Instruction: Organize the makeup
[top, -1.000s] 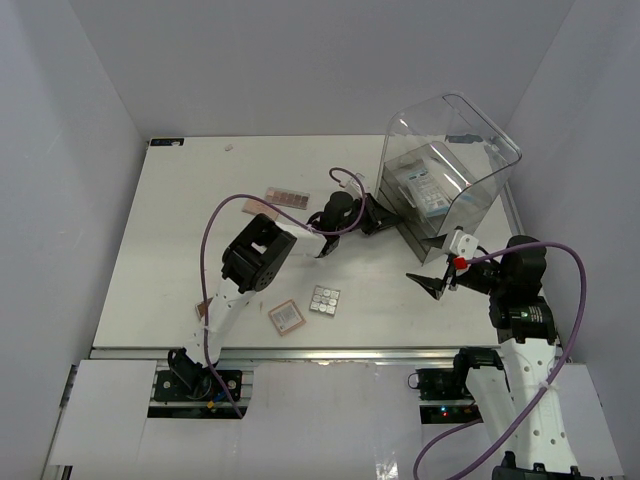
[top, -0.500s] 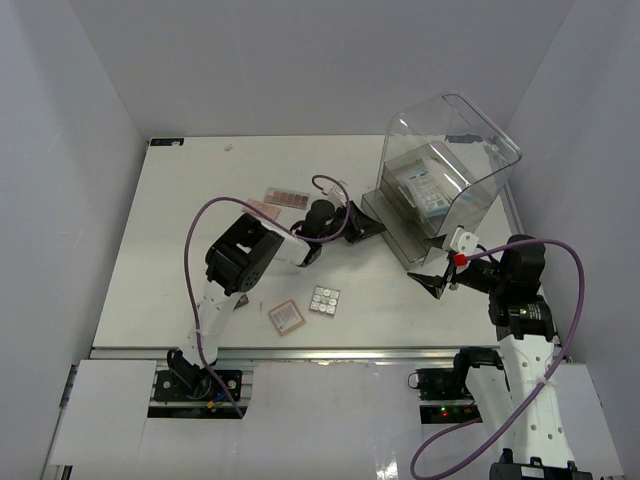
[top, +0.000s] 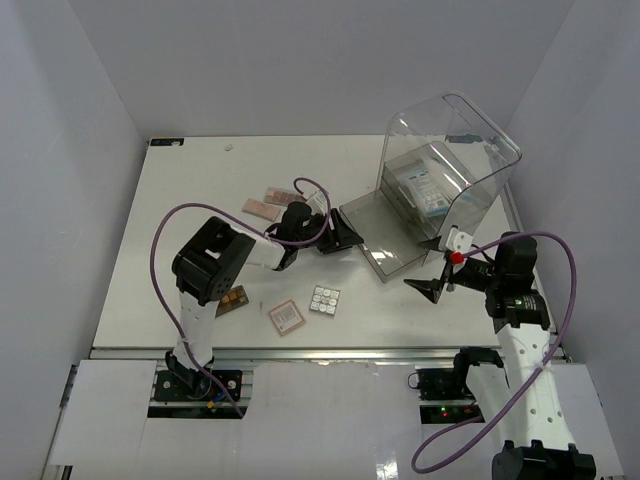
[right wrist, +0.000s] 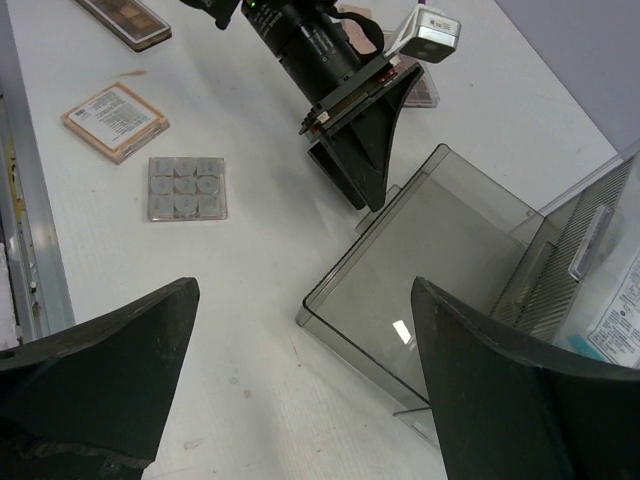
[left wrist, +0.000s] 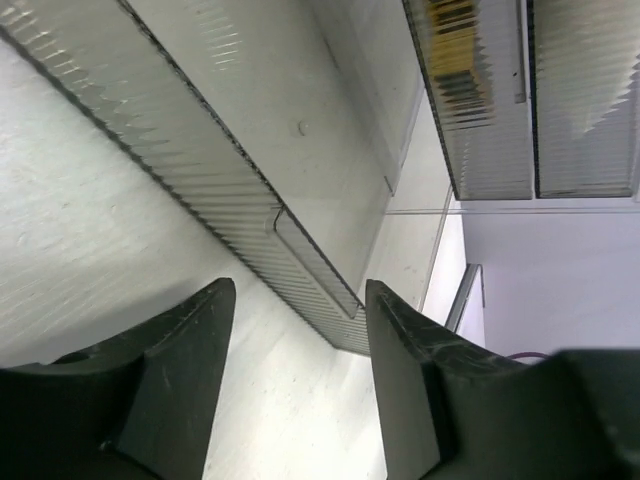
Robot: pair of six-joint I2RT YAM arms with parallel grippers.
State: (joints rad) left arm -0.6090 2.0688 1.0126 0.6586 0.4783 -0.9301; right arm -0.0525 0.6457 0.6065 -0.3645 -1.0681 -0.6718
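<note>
Two flat squares, silvery grid palette (top: 324,299) and pinkish compact (top: 286,317), lie on the matte table (top: 180,200) beside a smoky clear drawer (top: 385,238). Left gripper (top: 345,238), low, gapes at its ribbed rim; right gripper (top: 428,287) hovers wide.

Both arms are white links joined by chunky black joints. The left arm (top: 200,325) has its black base at seven o'clock in the overhead view, the right arm (top: 525,390) at five. A purple cable (top: 158,262) loops along each. The left end effector (top: 348,238) and right end effector (top: 425,265) have tapered matte-black fingers (left wrist: 190,370). A white block (top: 459,239) with a red spot (top: 458,258) sits by the right one.
</note>
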